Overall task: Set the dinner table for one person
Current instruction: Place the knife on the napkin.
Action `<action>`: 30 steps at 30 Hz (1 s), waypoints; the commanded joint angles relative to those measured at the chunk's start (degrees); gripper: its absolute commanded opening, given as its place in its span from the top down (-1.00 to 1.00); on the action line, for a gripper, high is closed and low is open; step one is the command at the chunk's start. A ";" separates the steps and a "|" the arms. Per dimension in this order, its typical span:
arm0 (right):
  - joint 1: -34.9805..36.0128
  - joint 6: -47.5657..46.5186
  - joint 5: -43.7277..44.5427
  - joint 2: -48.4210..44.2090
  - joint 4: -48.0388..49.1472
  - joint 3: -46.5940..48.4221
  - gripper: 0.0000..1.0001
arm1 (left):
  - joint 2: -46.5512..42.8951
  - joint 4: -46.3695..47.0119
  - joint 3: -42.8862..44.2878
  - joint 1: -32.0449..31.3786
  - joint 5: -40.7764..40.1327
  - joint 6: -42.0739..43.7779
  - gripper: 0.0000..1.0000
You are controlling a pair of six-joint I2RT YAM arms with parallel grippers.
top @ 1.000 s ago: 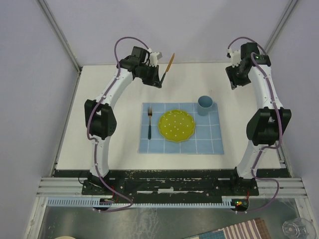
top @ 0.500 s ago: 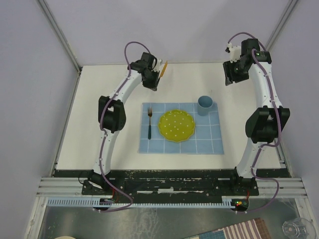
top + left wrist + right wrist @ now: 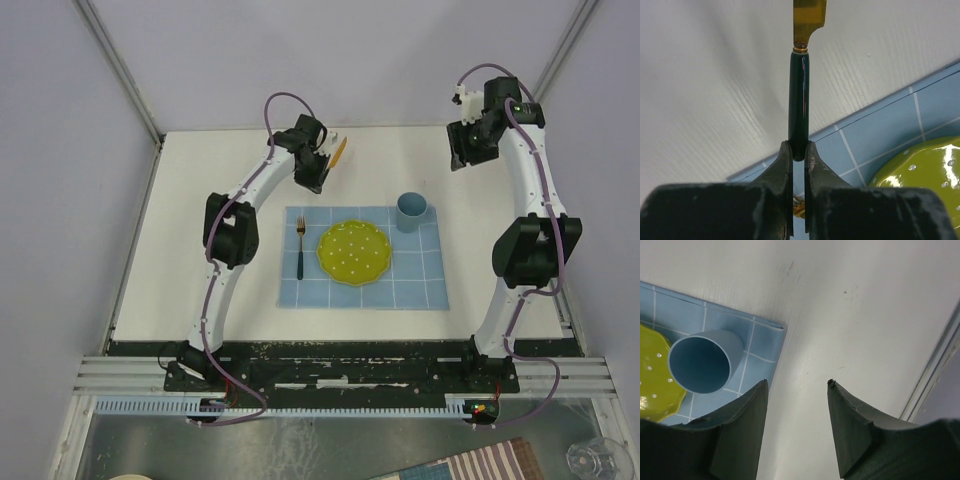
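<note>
Green-handled knife [image 3: 799, 100] with a gold blade is pinched at its butt end by the left gripper [image 3: 798, 150], jaws almost fully closed on it. It's held over the dinner table [image 3: 220, 300], which spans the whole workspace under both arms, just past the far-left corner of the blue grid cloth [image 3: 420, 285]. Right gripper [image 3: 796, 385] is partly open with nothing in it, hovering over bare table beyond the blue cup [image 3: 411, 211]. On the cloth, the fork [image 3: 299, 250] lies left of the yellow-green plate [image 3: 354, 251] and the cup stands at the far-right corner. My read: knife placement is the step in hand. The free slot is right of the plate, so the next move needs a carry across, blade roughly parallel to the fork, and a low release. Risk is clipping the cup or the plate rim.
</note>
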 commanded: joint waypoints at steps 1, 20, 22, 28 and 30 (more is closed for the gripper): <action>-0.15 -0.64 6.23 -4.27 2.04 -3.01 -0.17 | -9.21 5.06 -1.60 -0.49 4.63 0.57 0.94; -12.69 2.21 16.13 -12.92 8.65 -16.40 -0.18 | -26.07 -4.09 -18.33 -16.10 10.67 -3.41 0.95; -13.09 2.78 15.58 -14.17 9.13 -17.20 -0.18 | -27.39 -4.30 -20.48 -18.98 9.32 -3.25 0.95; -14.25 3.67 14.09 -17.33 7.10 -16.77 -0.19 | -32.99 -2.13 -24.24 -28.77 1.69 -2.14 0.94; -14.42 3.98 13.16 -19.55 6.25 -17.75 -0.19 | -33.23 -2.02 -24.82 -32.03 0.82 -1.87 0.95</action>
